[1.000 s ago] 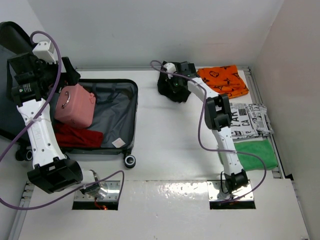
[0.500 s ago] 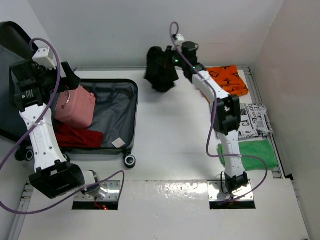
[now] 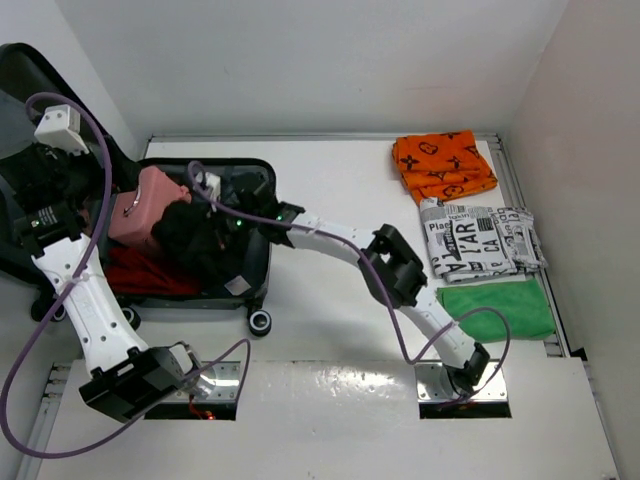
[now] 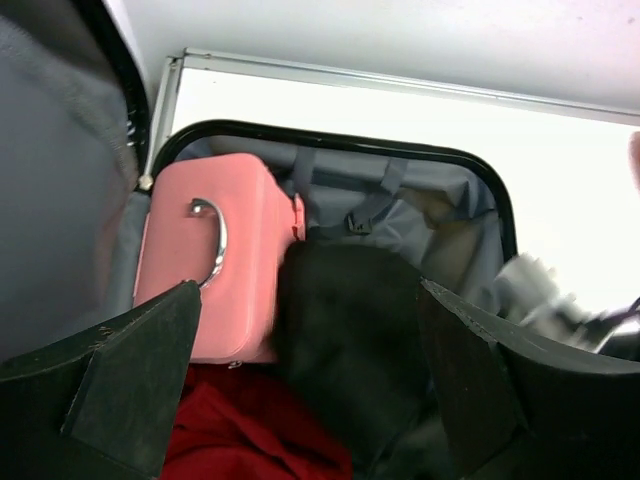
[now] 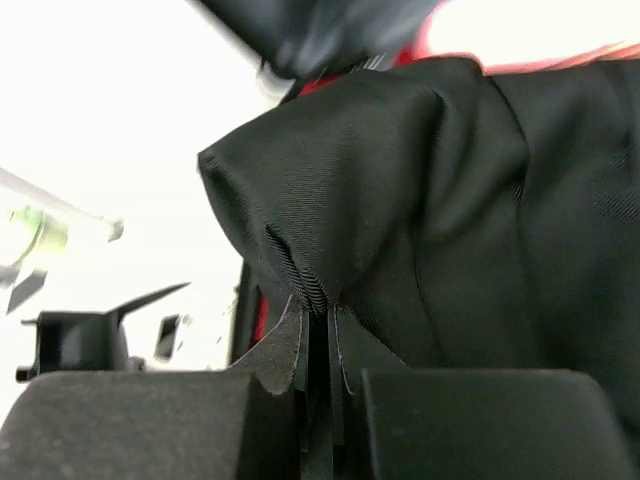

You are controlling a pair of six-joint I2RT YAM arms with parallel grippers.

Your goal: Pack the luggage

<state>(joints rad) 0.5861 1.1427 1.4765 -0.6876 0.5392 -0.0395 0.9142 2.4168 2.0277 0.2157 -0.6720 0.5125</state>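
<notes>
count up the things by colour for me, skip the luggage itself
orange cloth: 1
newsprint cloth: 1
green cloth: 1
red garment: 1
black garment: 1
pink box: 1
total: 6

On your worktop [image 3: 330, 300] the luggage [image 3: 270, 185] lies open at the left, with its lid [image 3: 25, 70] up behind-left by the wall. In the tub:
- the handled box [image 3: 140, 205] is far left
- the crumpled garment [image 3: 150, 272] lies in front of it, along the near side
- the bunched garment [image 3: 195, 240] is just right of the box, touching it & lapping over the crumpled one

R arm reaches in from the right, fingers [image 5: 150, 420] at the bunched garment. L gripper [image 4: 310, 330] hangs left of the box, by the open lid. A caster [image 3: 260, 322] sits at the near-right corner. Along the right edge you've 3 folded cloths in a row, each just beside the next: far cloth [image 3: 445, 165], middle cloth [image 3: 480, 240], near cloth [image 3: 495, 308].
</notes>
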